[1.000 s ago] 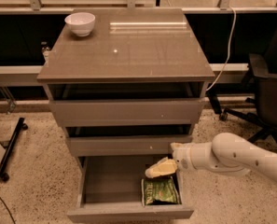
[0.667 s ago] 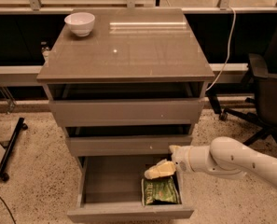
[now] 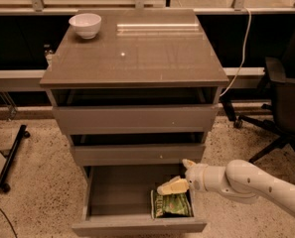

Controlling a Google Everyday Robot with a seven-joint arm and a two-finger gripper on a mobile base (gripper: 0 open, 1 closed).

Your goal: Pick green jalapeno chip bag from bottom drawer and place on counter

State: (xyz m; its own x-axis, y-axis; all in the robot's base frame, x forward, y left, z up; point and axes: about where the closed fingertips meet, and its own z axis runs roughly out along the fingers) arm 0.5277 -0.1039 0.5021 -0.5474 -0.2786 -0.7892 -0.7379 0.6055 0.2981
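Pincer: the pale two-fingered pincer point(image 3: 173, 177) at the end of the white, rounded robot arm point(image 3: 246, 181) sits in the lower right of the frame. It reaches leftward into the open drawer from its right side.
Pincer state: the fingers stand apart, one tip raised toward the drawer's back and the yellowish lower one point(image 3: 169, 187) pointing left. Nothing is between them.
Bag: the small glossy green jalapeno chip bag point(image 3: 171, 205) lies on the drawer floor in the right front corner, directly below the pincer in the frame. The lower finger is just over its top edge. I cannot tell whether they are touching.
Long axis: the bag looks wider than it is deep. Its long side runs left to right in the frame, about parallel to the drawer front.
Move ahead: I judge a short drop down and toward the frame's bottom edge would set the fingers across the bag's crinkled upper edge.
Drawer: the deep grey-brown bottom drawer point(image 3: 114, 192) is pulled out, and its left half shows bare floor.
Above: the two shallower grey-brown drawers point(image 3: 137, 135) overhang the back of the opening, so the lift probably has to come forward first.
Worktop: the glossy grey-brown cabinet top point(image 3: 137, 53) fills the upper middle of the frame, well apart from the bag.
Bowl: a small white bowl point(image 3: 85, 24) stands at the worktop's upper left corner.
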